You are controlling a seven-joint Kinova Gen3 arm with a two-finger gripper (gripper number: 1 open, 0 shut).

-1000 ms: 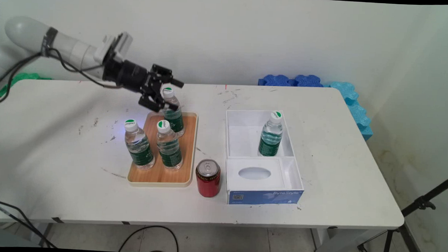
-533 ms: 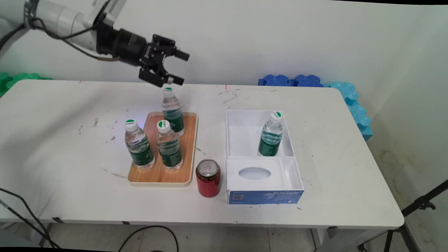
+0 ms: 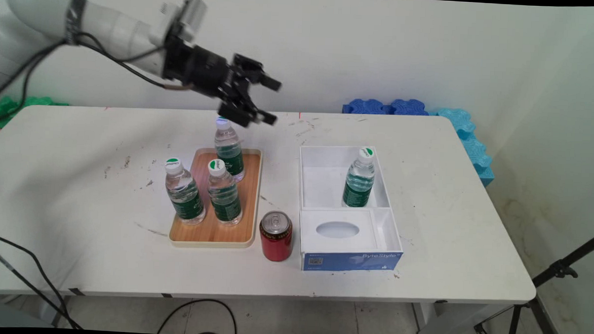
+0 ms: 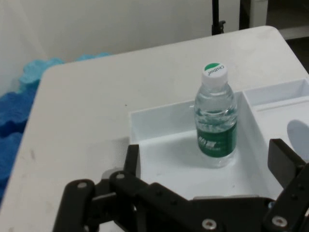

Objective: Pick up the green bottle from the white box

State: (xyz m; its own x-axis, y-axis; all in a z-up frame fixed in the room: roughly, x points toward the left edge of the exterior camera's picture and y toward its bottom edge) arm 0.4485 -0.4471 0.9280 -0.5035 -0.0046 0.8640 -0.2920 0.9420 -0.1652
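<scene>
Gripper (image 3: pixel 271 101) is up in the air above the rear tray bottle (image 3: pixel 229 148), fingers spread, holding nothing. "ByteStyle" is printed on the blue-fronted white box (image 3: pixel 322 158), which holds a green-labelled water bottle (image 4: pixel 216 115). Wooden tray (image 3: pixel 250 195), red can (image 3: pixel 276 236), scuffed white table (image 3: pixel 449 202), blue foam blocks (image 3: pixel 417 108) by the wall.

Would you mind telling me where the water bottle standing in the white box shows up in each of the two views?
Main view: the boxed bottle stands right of centre, in the far compartment of the white box.
Hand view: the same bottle stands right of centre, upright, beyond the open gripper.
Shared landmark: the white box's divider wall.
</scene>
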